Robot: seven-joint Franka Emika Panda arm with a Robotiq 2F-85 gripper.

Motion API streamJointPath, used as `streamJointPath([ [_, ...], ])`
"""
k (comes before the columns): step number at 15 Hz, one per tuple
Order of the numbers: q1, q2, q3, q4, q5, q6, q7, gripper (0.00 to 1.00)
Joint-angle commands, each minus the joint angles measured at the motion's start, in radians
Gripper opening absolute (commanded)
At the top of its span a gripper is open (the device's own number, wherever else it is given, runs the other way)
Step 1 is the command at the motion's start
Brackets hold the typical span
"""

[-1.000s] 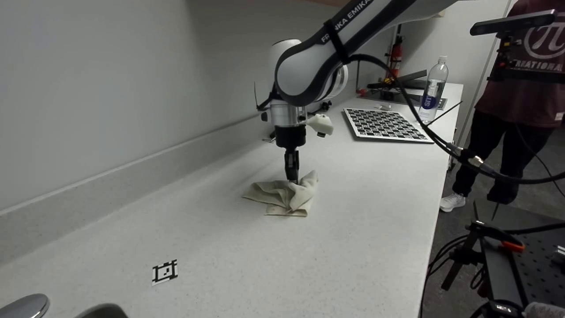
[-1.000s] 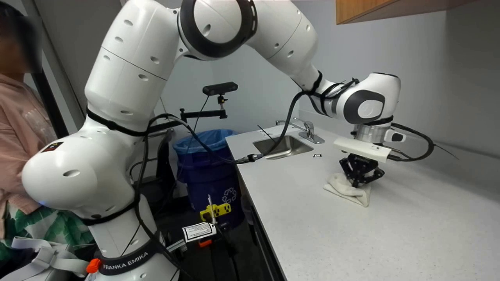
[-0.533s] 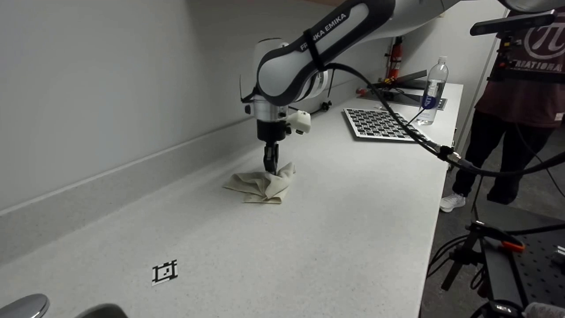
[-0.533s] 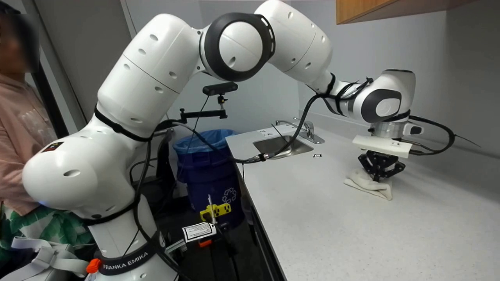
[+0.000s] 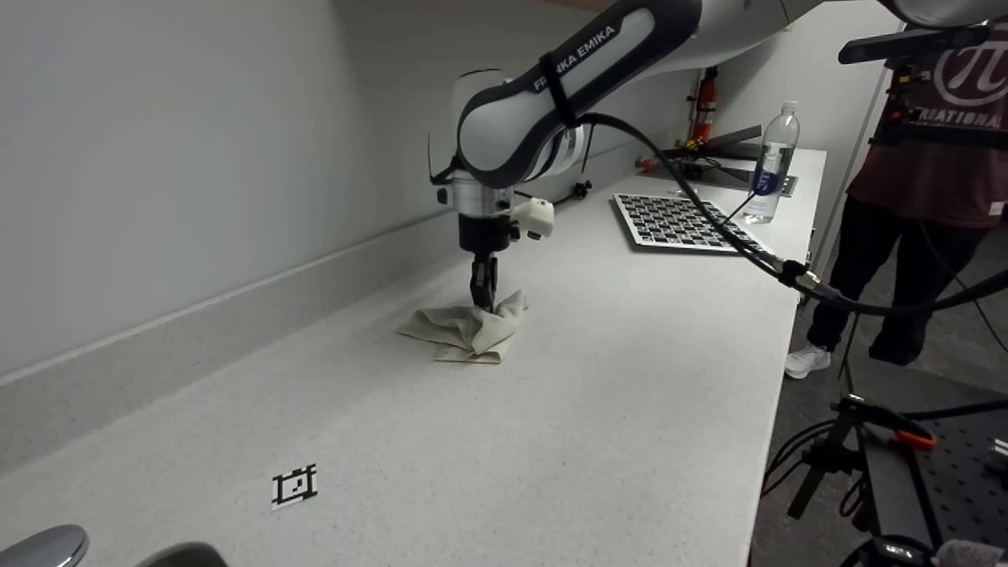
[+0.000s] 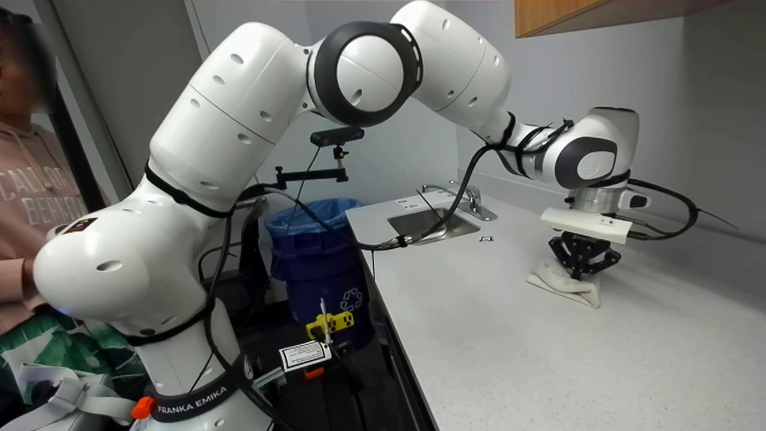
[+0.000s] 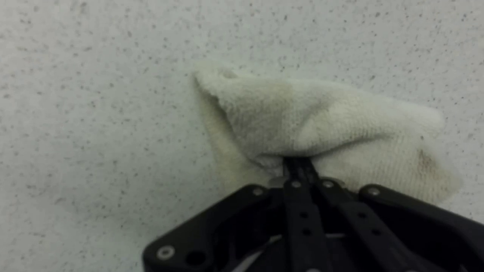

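The gripper (image 7: pixel 300 166), at the lower centre of the wrist view, has its fingers drawn together, with the pale cloth (image 7: pixel 340 117) pinched at their tips. The cloth lies crumpled on the speckled counter (image 5: pixel 598 409), its folds spreading around the fingers (a brownish spot (image 7: pixel 427 162) shows near its right end in the wrist view). In an exterior view it sits just below and left of mid-frame; a printed marker (image 5: pixel 294 487) lies at lower left, and a patterned board (image 5: pixel 681 222) lies flat at upper right, beside an upright bottle (image 5: pixel 772 165). In an exterior view showing the cloth right of centre, a sink (image 6: pixel 458 230) and a tap (image 6: pixel 474 203) sit near the middle, a blue bin (image 6: pixel 317 266) stands left of them, and a person (image 6: pixel 36 203) in pink is at the left edge.
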Motion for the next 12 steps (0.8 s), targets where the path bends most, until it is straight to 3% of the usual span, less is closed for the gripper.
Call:
streamJointPath([
  [1, -0.028, -0.079, 0.014, -0.207, 0.027, 0.021, -0.013, 0.00],
  [8, -0.054, -0.246, 0.034, -0.492, 0.121, 0.048, -0.040, 0.00],
  [12, -0.059, -0.293, 0.035, -0.574, 0.178, 0.041, -0.072, 0.00],
])
